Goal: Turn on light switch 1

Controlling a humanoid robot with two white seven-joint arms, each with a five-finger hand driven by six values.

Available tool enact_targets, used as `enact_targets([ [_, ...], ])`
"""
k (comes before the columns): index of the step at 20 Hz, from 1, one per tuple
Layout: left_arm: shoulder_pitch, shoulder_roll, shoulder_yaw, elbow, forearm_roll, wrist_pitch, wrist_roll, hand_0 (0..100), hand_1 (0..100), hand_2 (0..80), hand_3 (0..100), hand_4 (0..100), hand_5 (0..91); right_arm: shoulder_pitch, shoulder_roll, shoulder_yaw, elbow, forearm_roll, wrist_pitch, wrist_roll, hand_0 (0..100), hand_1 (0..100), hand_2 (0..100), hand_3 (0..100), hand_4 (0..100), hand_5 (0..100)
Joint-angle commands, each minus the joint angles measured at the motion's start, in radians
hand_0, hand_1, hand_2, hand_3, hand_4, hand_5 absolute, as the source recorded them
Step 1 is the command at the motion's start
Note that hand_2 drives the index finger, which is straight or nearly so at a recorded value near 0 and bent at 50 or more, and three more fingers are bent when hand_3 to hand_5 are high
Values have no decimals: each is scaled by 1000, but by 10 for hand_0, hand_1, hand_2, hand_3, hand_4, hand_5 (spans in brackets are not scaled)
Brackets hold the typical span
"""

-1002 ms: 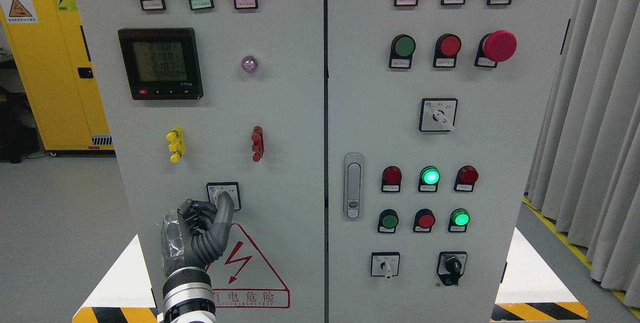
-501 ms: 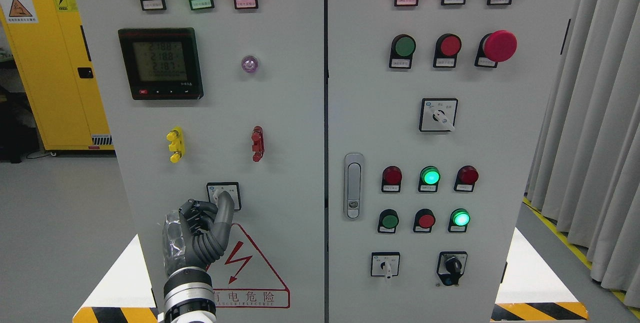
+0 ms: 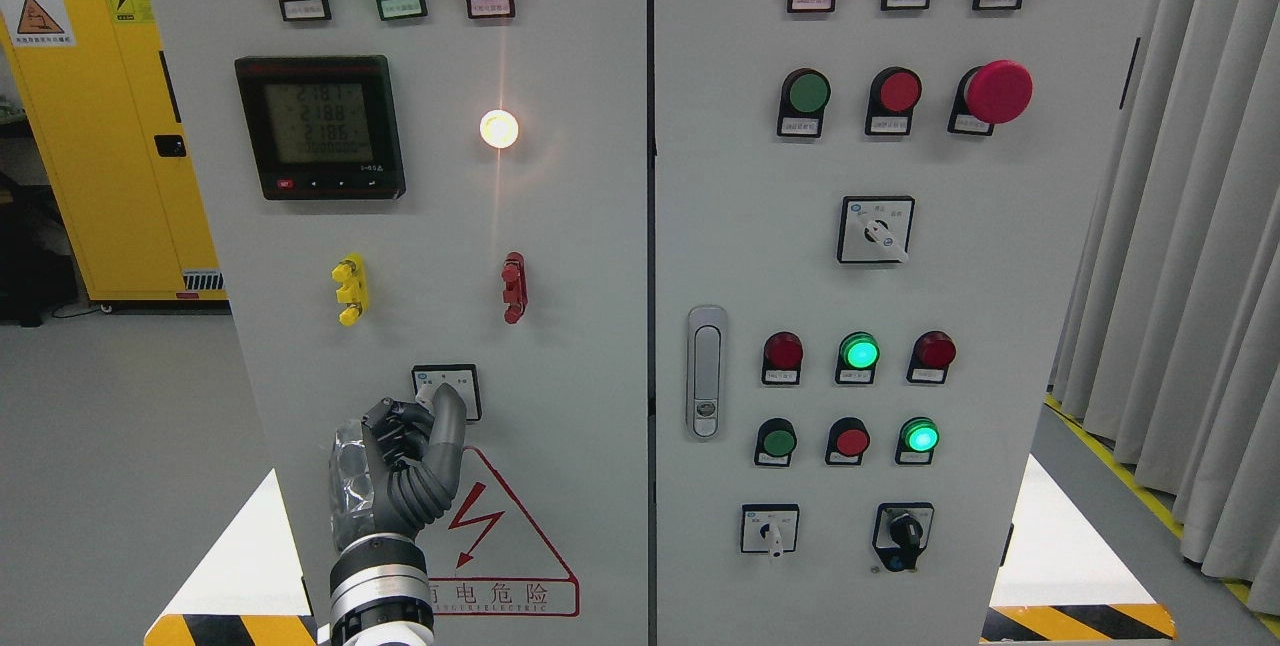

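So the left robot hand point(image 3: 415, 441) comes up from the bottom edge, left of the middle, wrist straight up and fingers curled onto the knob of the switch point(image 3: 447, 390) low on the left cabinet door point(image 3: 590, 326). It's pinching that knob, thumb side against the switch plate, and the knob itself is mostly hidden behind the fingers. The switch sits right above the red warning triangle point(image 3: 500, 536) and below the yellow clip point(image 3: 350, 288) and red clip point(image 3: 514, 286). Plenty of bare grey panel to either side of the hand, nothing crowding it. The seam between the two doors is well off to the right, with the door handle point(image 3: 706, 371) just past it. The round lamp point(image 3: 498, 128) beside the meter point(image 3: 320, 126) is glowing bright white. Right arm isn't showing anywhere.
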State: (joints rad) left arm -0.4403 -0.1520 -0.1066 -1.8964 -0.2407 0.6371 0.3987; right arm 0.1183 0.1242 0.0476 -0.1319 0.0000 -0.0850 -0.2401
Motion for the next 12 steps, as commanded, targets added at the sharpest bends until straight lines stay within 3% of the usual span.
enact_targets([
  [1, 0, 0, 1, 0, 0, 0, 9, 816, 530, 667, 993, 906, 849, 0, 0, 0, 0, -29, 1, -1, 0, 500, 40, 0, 0, 0],
  [6, 0, 0, 1, 0, 0, 0, 9, 832, 517, 667, 993, 905, 849, 0, 0, 0, 0, -29, 1, -1, 0, 500, 40, 0, 0, 0],
  [11, 0, 0, 1, 0, 0, 0, 9, 747, 501, 665, 991, 905, 849, 0, 0, 0, 0, -29, 1, 1, 0, 500, 40, 0, 0, 0],
  [12, 0, 0, 1, 0, 0, 0, 9, 669, 512, 664, 991, 905, 849, 0, 0, 0, 0, -29, 1, -1, 0, 500, 40, 0, 0, 0],
])
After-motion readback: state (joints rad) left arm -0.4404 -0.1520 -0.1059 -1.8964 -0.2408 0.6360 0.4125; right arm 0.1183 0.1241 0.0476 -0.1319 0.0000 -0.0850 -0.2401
